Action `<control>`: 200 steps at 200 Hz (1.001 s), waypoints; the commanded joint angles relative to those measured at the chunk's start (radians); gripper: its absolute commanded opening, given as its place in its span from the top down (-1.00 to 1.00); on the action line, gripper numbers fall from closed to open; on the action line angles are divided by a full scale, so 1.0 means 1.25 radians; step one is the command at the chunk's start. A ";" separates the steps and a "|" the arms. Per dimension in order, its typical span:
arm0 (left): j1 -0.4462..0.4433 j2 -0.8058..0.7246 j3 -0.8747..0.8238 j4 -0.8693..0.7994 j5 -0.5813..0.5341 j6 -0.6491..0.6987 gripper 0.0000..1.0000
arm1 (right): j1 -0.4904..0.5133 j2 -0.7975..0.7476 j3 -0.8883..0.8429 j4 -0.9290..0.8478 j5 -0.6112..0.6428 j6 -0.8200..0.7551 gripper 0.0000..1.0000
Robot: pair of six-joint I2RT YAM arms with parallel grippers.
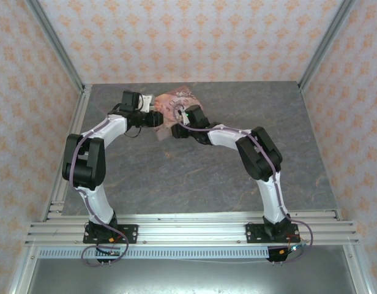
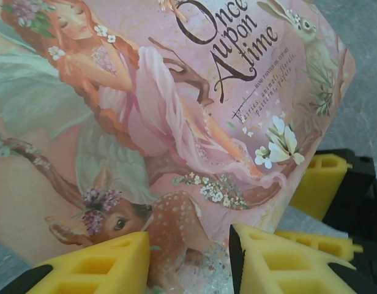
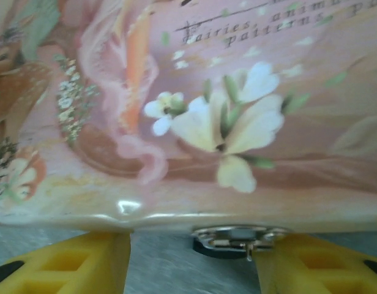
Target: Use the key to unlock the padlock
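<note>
Both my arms reach to the far middle of the tabletop [image 1: 188, 177], where the pink box [image 2: 176, 110], painted with a fairy and a fawn, lies. My left hand [image 2: 190, 233] has its yellow fingers apart, with the box's lower corner coming down between them. I cannot tell whether they pinch it. My right hand [image 3: 191, 251] is close beside, low at the box's edge, its fingers spread with bare grey tabletop between them and gripping nothing. Just above the inner tip of one right finger, a silvery metal fitting [image 3: 240, 234] hangs off the box's lower rim with a small dark piece under it. I cannot tell whether that belongs to the padlock.
</note>
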 commanded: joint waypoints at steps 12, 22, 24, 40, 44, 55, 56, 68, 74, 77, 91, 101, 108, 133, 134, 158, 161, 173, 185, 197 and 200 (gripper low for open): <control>0.025 0.001 0.023 -0.123 -0.003 0.001 0.20 | 0.057 0.015 0.029 0.060 -0.093 0.127 0.43; 0.028 -0.006 0.027 -0.130 -0.002 0.001 0.20 | 0.058 0.005 0.014 0.079 -0.077 0.147 0.70; 0.029 -0.007 0.028 -0.132 -0.002 0.002 0.20 | 0.058 0.002 0.013 0.080 -0.072 0.148 0.76; 0.034 -0.018 0.027 -0.139 -0.002 0.003 0.20 | 0.056 -0.022 -0.006 0.076 -0.045 0.144 1.00; 0.035 -0.022 0.025 -0.139 -0.002 0.003 0.20 | 0.056 -0.030 -0.012 0.077 -0.041 0.146 1.00; 0.035 -0.031 0.018 -0.138 -0.002 0.002 0.20 | 0.053 -0.047 -0.034 0.092 -0.042 0.162 1.00; 0.035 -0.032 0.017 -0.138 -0.001 0.002 0.20 | 0.052 -0.049 -0.036 0.092 -0.041 0.164 1.00; 0.035 -0.046 0.000 -0.126 0.005 -0.005 0.20 | 0.050 -0.066 -0.062 0.111 -0.044 0.192 1.00; 0.035 -0.055 -0.012 -0.118 0.008 -0.010 0.20 | 0.049 -0.076 -0.079 0.122 -0.043 0.208 1.00; 0.035 -0.060 -0.018 -0.113 0.010 -0.013 0.20 | 0.049 -0.082 -0.087 0.130 -0.043 0.216 1.00; 0.034 -0.084 -0.050 -0.095 0.017 -0.025 0.20 | 0.049 -0.099 -0.129 0.169 -0.042 0.254 1.00; 0.033 -0.100 -0.073 -0.086 0.022 -0.029 0.20 | 0.049 -0.109 -0.151 0.191 -0.041 0.280 1.00; 0.031 -0.112 -0.088 -0.081 0.027 -0.032 0.20 | 0.049 -0.114 -0.164 0.204 -0.040 0.296 1.00; 0.018 -0.163 -0.134 -0.071 0.030 -0.024 0.20 | 0.049 -0.125 -0.185 0.228 -0.040 0.350 1.00; 0.018 -0.164 -0.136 -0.070 0.030 -0.024 0.20 | 0.049 -0.126 -0.185 0.228 -0.040 0.352 1.00; 0.008 -0.227 -0.188 -0.045 0.040 -0.035 0.20 | 0.043 -0.131 -0.172 0.208 -0.042 0.408 1.00; 0.008 -0.234 -0.196 -0.042 0.042 -0.036 0.20 | 0.042 -0.130 -0.168 0.203 -0.045 0.414 1.00; 0.004 -0.262 -0.227 -0.031 0.053 -0.037 0.20 | 0.035 -0.125 -0.146 0.176 -0.068 0.443 1.00; 0.002 -0.285 -0.258 -0.022 0.066 -0.039 0.19 | 0.027 -0.120 -0.127 0.160 -0.094 0.468 1.00; 0.001 -0.300 -0.284 -0.015 0.076 -0.048 0.19 | 0.020 -0.117 -0.110 0.137 -0.117 0.490 1.00; 0.001 -0.303 -0.289 -0.014 0.078 -0.050 0.19 | 0.018 -0.116 -0.108 0.134 -0.123 0.493 1.00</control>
